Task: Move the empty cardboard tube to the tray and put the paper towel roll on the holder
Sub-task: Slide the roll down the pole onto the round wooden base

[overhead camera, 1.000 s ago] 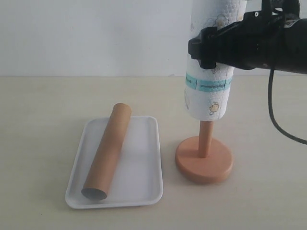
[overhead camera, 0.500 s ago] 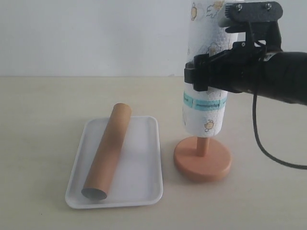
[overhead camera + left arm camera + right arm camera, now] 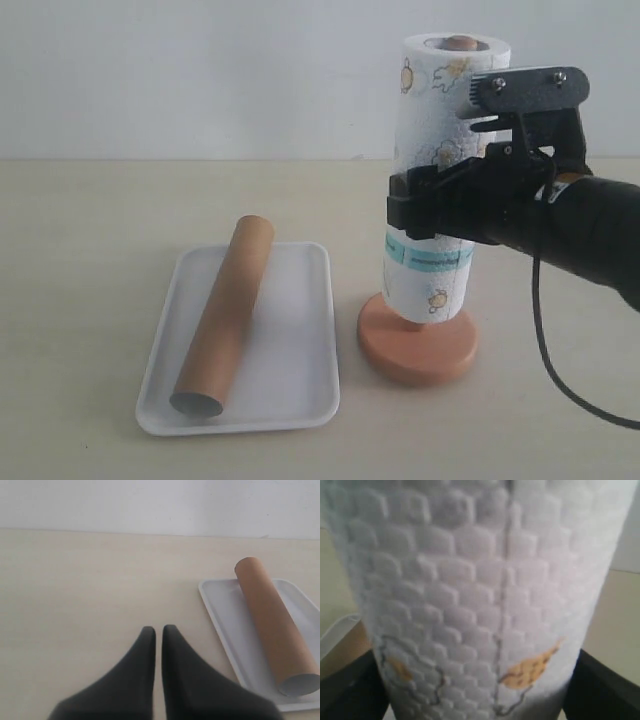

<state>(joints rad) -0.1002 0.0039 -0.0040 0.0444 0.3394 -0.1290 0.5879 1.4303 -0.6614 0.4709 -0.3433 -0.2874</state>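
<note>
The paper towel roll (image 3: pixel 432 150) stands upright, threaded over the holder's dowel (image 3: pixel 460 43), whose rounded top shows in the core. The roll's lower end sits close over the disc base (image 3: pixel 418 345); I cannot tell if they touch. My right gripper (image 3: pixel 432 215) holds the roll around its middle, and the roll (image 3: pixel 480 580) fills the right wrist view between dark fingers (image 3: pixel 602 687). The empty cardboard tube (image 3: pixel 224 315) lies lengthwise in the tray (image 3: pixel 300 390). Tube (image 3: pixel 272 620) and tray (image 3: pixel 225 615) also appear in the left wrist view. My left gripper (image 3: pixel 158 630) is shut on nothing, above bare table beside the tray.
A beige table (image 3: pixel 80 260) runs back to a white wall. The right arm's black body (image 3: pixel 580 230) and its cable (image 3: pixel 560 380) hang over the table's right side. The left arm is outside the exterior view.
My right gripper has come down with the roll, sliding it lower along the dowel until the dowel's top shows in the core. The holder's base has shifted slightly left. Tube and tray are unmoved.
</note>
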